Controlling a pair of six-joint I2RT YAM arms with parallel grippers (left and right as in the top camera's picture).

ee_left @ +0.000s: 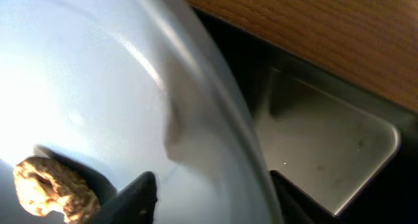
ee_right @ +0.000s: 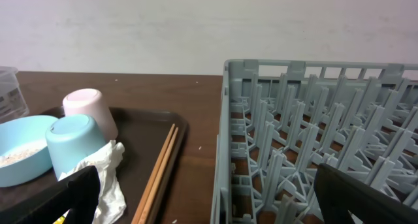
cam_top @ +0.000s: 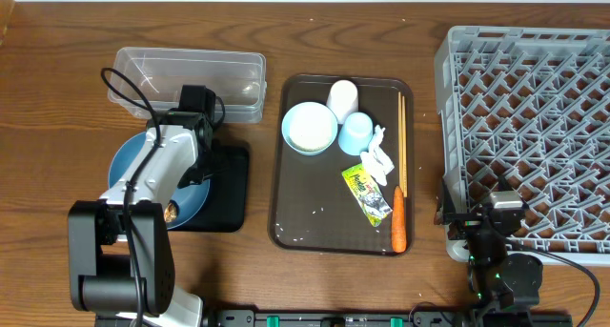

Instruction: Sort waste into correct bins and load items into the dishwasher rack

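**A:** How far along are you?

**B:** Barely begun, I'd judge. The large square grey plastic dishwasher rack (cam_top: 534,127) at 3 o'clock holds nothing. My right gripper (ee_right: 212,191) sits by its 7 o'clock corner, jaws spread wide and empty. The big dark brown rectangular serving tray (cam_top: 295,203) at centre carries nearly everything. The clear rectangular plastic tub (cam_top: 162,79) at 10 o'clock looks empty. So does the uncovered part of the shallow black rectangular tray (cam_top: 229,189) at 9 o'clock.

**A:** And the plate?

**B:** The large round dark-blue plate (cam_top: 122,165) lies at 9 o'clock, overlapping the black tray. My left gripper (ee_left: 209,188) has its jaws partly open astride the plate's rim. From this close I cannot tell whether they have bitten yet.

**A:** What's left, then?

**B:** All of it. Four things on the serving tray have to go to the rack:
- the pale blue-white round bowl (cam_top: 310,127) at its 11 o'clock
- the white upturned cup (cam_top: 342,96) at 12
- the light-blue upturned cup (cam_top: 356,132) beside the bowl
- the pair of thin wooden chopsticks (cam_top: 401,141) along its 3 o'clock edge

Then there is the waste to bin:
- the small orange carrot (cam_top: 398,230) at the tray's 5 o'clock
- the yellow-green foil wrapper (cam_top: 367,192)
- the crumpled white tissue (cam_top: 379,155)
- the brown food lump (ee_left: 55,188) on the plate
- what looks like white rice (ee_right: 16,157) in the bowl
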